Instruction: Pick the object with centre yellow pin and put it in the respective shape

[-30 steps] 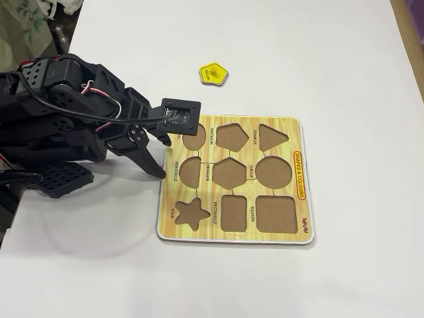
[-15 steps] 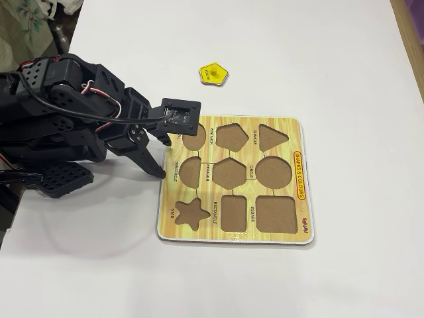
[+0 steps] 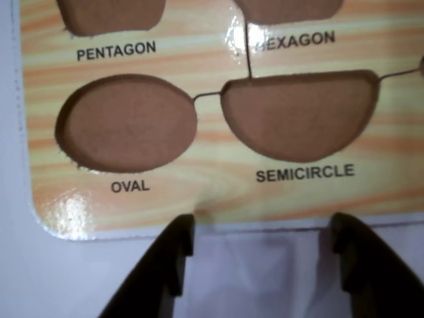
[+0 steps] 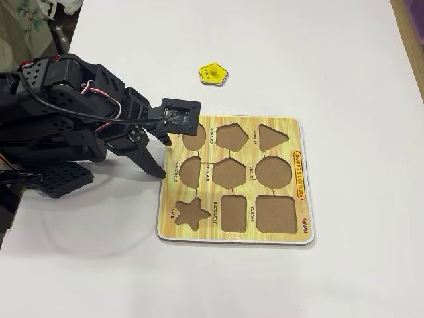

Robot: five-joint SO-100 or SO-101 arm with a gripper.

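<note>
In the wrist view the gripper [image 3: 262, 248] stands wide apart with nothing between its two dark fingers [image 3: 173, 255], which rise from the bottom edge. They hang over the white table [image 3: 265, 278], just short of the near edge of the board [image 3: 218, 202]. On the board the oval hole [image 3: 126, 126] lies at left and the semicircle hole [image 3: 298, 112] at right, each with its printed label below. Above them the pentagon hole [image 3: 109, 14] and hexagon hole [image 3: 291, 8] are cut by the top edge.

In the fixed view the black arm [image 4: 66, 112] reaches in from the left, and the gripper [image 4: 164, 159] points down beside the board's [image 4: 298, 228] left edge, near the semicircle hole [image 4: 191, 169]. Whether the fingertips touch the table [image 4: 298, 53] cannot be told. The yellow piece [image 4: 213, 73], a pentagon with a pin at its centre, lies on the table beyond the board's far edge, well apart from the gripper. All nine holes in the board are unfilled.
</note>
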